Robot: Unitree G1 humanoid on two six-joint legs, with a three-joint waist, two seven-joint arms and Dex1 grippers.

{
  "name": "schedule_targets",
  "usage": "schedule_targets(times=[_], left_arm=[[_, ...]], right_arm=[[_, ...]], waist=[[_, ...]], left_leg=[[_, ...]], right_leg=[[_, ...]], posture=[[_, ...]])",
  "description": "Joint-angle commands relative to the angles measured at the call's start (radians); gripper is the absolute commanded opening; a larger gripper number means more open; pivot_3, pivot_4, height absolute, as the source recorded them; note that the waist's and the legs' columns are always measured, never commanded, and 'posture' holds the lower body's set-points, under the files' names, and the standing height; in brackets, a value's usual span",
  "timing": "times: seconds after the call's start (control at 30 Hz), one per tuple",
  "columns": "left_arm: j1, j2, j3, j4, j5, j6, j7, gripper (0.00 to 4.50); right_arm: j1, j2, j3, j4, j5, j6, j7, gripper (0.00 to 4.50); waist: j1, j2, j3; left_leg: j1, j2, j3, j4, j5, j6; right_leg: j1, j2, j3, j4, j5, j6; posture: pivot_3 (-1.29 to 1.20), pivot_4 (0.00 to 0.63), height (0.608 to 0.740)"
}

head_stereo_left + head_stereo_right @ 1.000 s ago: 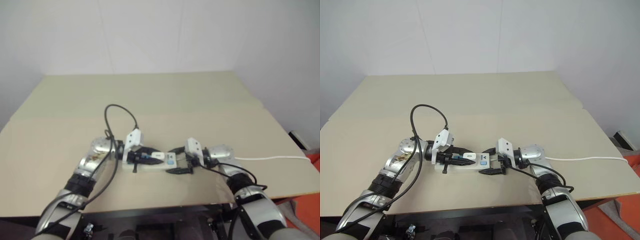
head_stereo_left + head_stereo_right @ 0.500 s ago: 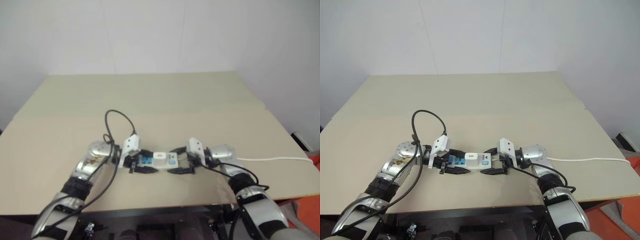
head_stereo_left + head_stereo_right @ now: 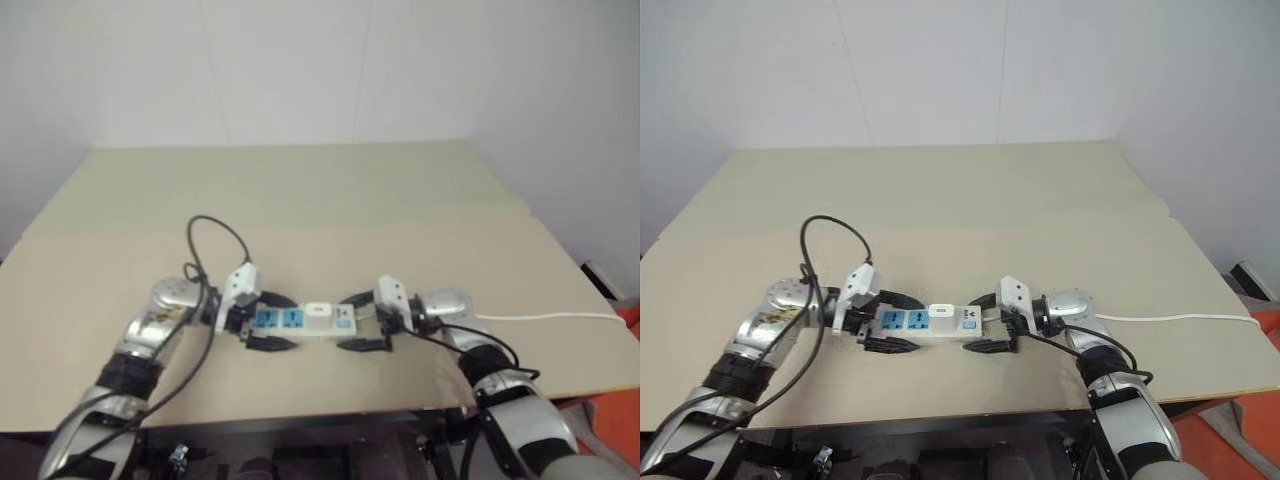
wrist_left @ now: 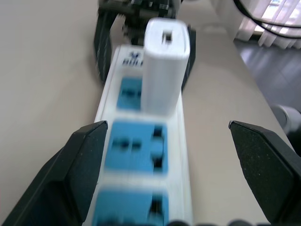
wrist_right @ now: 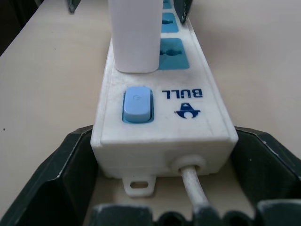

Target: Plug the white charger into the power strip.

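Note:
The power strip lies flat near the table's front edge, with two blue sockets bare. The white charger stands upright in the socket next to the blue switch. My left gripper is open at the strip's left end; its fingers straddle the strip with gaps on both sides and stand clear of the charger. My right gripper is opening at the strip's cord end, one finger on each side.
The strip's thin white cord runs right across the tan table to its right edge. A black cable loop arches over my left wrist. The table's front edge lies just behind both arms.
My left gripper let go of the charger, opened wide and drew back to the left along the strip. The charger stays standing in its socket. The right gripper has stayed in place but is opening.

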Motion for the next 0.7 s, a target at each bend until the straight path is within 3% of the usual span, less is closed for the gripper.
schedule_targets(times=[0.03, 0.2, 0.3, 0.7], left_arm=[[0.008, 0.064, 0.075, -0.064, -0.043, 0.042, -0.017, 4.50], [0.085, 0.199, 0.177, -0.138, -0.084, 0.065, -0.040, 4.50], [0.155, 0.285, 0.263, -0.199, -0.124, 0.089, -0.058, 4.50], [0.352, 0.481, 0.528, -0.227, -0.155, 0.079, -0.082, 4.50]], right_arm=[[-0.027, -0.044, -0.042, -0.018, 0.013, 0.006, 0.001, 4.48], [0.001, -0.159, -0.111, -0.094, 0.060, 0.043, 0.020, 4.48], [0.034, -0.242, -0.174, -0.176, 0.113, 0.102, 0.027, 4.48], [0.184, -0.439, -0.305, -0.416, 0.214, 0.260, 0.035, 4.48]], waist=[[0.001, 0.000, 0.004], [0.004, 0.002, 0.009], [0.005, 0.002, 0.009], [0.006, 0.002, 0.012]], left_leg=[[0.000, 0.000, 0.000, 0.000, 0.000, 0.000], [-0.005, -0.001, 0.000, 0.000, 0.000, 0.000], [-0.018, -0.002, 0.000, 0.002, 0.000, 0.000], [-0.017, -0.001, 0.002, 0.001, 0.000, 0.000]], right_leg=[[0.000, 0.000, 0.000, 0.000, 0.000, 0.000], [-0.004, -0.002, 0.000, 0.000, 0.000, 0.000], [-0.018, -0.003, 0.000, 0.002, 0.004, -0.007], [-0.018, -0.003, -0.001, 0.001, 0.000, -0.001]], posture=[[0.00, 0.150, 0.740], [0.00, 0.150, 0.740], [0.00, 0.150, 0.740], [0.00, 0.150, 0.740]])
